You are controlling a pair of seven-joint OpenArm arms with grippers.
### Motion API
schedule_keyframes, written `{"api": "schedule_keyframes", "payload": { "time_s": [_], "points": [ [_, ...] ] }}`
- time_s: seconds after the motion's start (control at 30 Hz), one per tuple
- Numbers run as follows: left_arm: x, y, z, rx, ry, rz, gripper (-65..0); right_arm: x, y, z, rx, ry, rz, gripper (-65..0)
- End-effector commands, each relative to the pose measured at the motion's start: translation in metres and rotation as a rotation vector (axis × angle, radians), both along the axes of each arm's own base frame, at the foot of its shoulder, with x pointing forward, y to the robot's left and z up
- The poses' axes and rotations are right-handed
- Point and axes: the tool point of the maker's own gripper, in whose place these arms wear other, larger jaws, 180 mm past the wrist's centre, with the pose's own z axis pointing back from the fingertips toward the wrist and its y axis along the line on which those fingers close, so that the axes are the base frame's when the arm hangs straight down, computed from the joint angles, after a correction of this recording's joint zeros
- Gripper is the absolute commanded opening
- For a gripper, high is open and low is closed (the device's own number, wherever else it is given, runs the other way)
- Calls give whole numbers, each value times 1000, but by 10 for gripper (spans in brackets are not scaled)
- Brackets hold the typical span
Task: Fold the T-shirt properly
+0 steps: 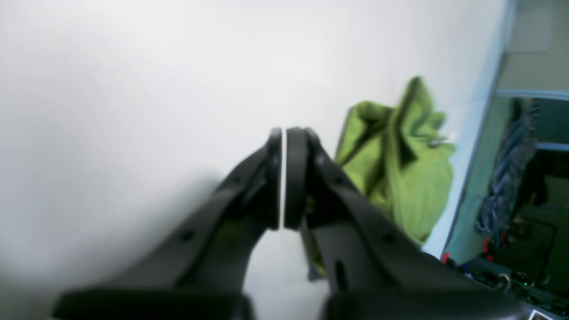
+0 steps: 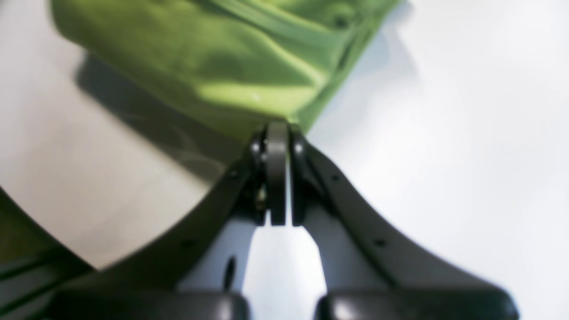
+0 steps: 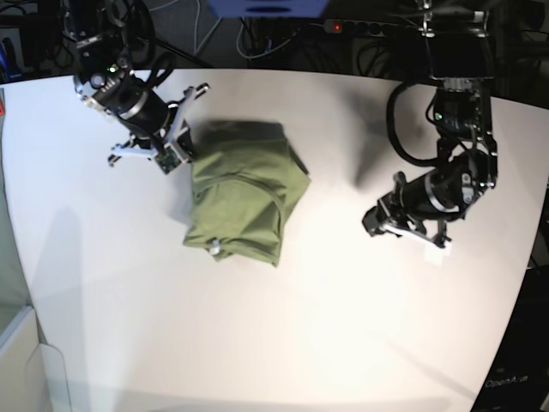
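Note:
The olive-green T-shirt (image 3: 244,193) lies in a rumpled, partly folded bundle left of the table's middle, with a small white tag (image 3: 213,249) at its near edge. My right gripper (image 3: 183,153) is at the shirt's upper left edge. In the right wrist view the T-shirt (image 2: 231,58) narrows down into the tips of the right gripper (image 2: 278,129), which is shut on that edge, and a shadow lies under the cloth. My left gripper (image 3: 375,221) hovers well to the right of the shirt. In the left wrist view the left gripper (image 1: 283,133) is shut on nothing, with the T-shirt (image 1: 400,164) beyond it.
The white table (image 3: 343,326) extends all around the shirt. Cables and dark equipment (image 3: 283,34) crowd the far edge. The left wrist view shows the table's edge (image 1: 471,146) with cables (image 1: 506,178) and gear past it.

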Motion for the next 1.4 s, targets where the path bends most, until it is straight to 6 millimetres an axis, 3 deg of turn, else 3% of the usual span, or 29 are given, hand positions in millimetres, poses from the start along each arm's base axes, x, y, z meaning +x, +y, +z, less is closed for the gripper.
{"api": "schedule_keyframes", "payload": {
  "time_s": [0.0,0.27,0.4,0.63,0.87,1.23,1.37],
  "points": [
    [5,1,10,-11,-25,-2,-634,9,3,16,18,-57,5,-650],
    [2,-3,7,-23,-16,-8,-634,14,13,22,49,-81,9,-650],
    [-11,0,-1,-18,9,-4,-634,21,29,29,80,-103,36,-650],
    [-28,13,-17,18,52,2,-634,34,40,36,114,-126,20,-650],
    [-41,23,-26,41,84,3,-634,37,44,1,130,-48,6,-650],
    [-43,28,-29,54,95,4,-634,23,51,-62,190,50,-7,-650],
    [-44,28,-29,54,96,5,-634,26,54,-50,195,16,10,-650]
  ]
}}
